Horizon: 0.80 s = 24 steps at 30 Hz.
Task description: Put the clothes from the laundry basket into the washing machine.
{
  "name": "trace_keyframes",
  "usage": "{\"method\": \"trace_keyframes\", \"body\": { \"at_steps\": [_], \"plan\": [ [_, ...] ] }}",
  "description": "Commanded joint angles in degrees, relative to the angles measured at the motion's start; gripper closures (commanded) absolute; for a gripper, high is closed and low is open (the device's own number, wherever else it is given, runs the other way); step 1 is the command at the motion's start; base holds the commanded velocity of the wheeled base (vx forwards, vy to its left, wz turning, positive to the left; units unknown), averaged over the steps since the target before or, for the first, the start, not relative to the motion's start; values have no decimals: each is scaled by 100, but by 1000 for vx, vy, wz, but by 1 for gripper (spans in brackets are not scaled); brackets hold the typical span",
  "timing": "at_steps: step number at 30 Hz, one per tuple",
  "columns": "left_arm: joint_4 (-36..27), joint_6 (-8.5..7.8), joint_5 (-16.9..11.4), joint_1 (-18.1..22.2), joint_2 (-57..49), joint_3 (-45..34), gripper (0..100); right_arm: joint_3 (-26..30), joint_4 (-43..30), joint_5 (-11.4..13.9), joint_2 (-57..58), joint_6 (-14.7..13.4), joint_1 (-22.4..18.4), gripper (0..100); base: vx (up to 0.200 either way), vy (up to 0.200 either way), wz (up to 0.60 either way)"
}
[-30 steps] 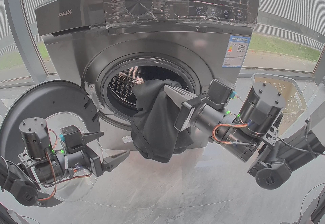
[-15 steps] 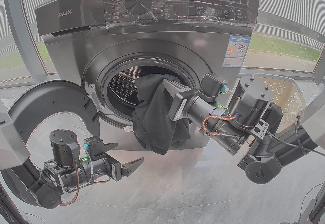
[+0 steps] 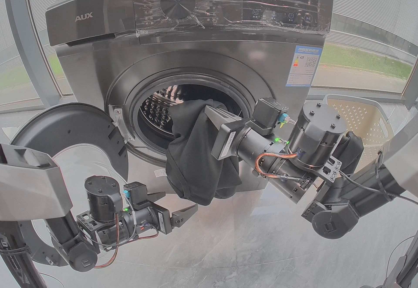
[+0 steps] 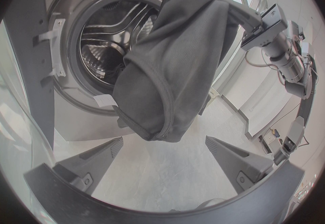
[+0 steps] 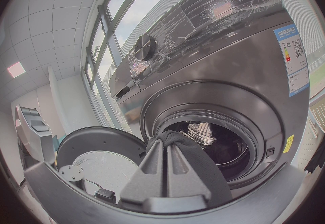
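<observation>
Black garment [image 3: 196, 158] is clamped between shut right gripper [image 3: 208, 110] jaws, draped at washing machine [image 3: 100, 62] opening | left gripper [image 3: 179, 202] is held low near hem, jaws apart

Bright daylight enters through windows [image 3: 370, 58] behind the washing machine [image 3: 191, 53]; glare streaks its wrapped panel [image 3: 226, 6] and the glossy floor [image 3: 244, 241]. Fisheye distortion bends edges; wrist views darken at corners.

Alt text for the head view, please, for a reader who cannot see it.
The right gripper, jaws shut on a dark garment, holds it at the open mouth of the washing machine, the cloth hanging down outside. The left gripper sits low near the open door, jaws open; the laundry basket stands at right.
</observation>
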<state>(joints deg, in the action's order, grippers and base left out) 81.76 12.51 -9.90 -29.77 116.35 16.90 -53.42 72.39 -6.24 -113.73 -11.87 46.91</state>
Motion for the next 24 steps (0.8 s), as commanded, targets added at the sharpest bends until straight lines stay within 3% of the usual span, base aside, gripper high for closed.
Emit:
{"method": "trace_keyframes", "body": {
  "at_steps": [1, 10, 12, 13, 20, 24],
  "plan": [
    [314, 85, 6, -11, 758, 139, 0, -11, 12, 0, -9, 1, 20, 100, 0, 0, 0],
    [613, 639, -3, -20, 1109, 587, 0, -2, 47, 0, -9, 10, 73, 100, 0, 0, 0],
    [613, 665, -3, -20, 1118, 613, 0, -2, 47, 0, -9, 10, 73, 100, 0, 0, 0],
    [674, 780, -3, -20, 1136, 683, 0, 25, 65, 0, -9, 1, 90, 100, 0, 0, 0],
    [710, 955, -56, -126, 1092, 806, 0, 33, 74, -9, -9, 1, 125, 100, 0, 0, 0],
    [718, 947, -65, -178, 1092, 859, 0, 42, 83, -9, -9, 1, 125, 100, 0, 0, 0]
  ]
}}
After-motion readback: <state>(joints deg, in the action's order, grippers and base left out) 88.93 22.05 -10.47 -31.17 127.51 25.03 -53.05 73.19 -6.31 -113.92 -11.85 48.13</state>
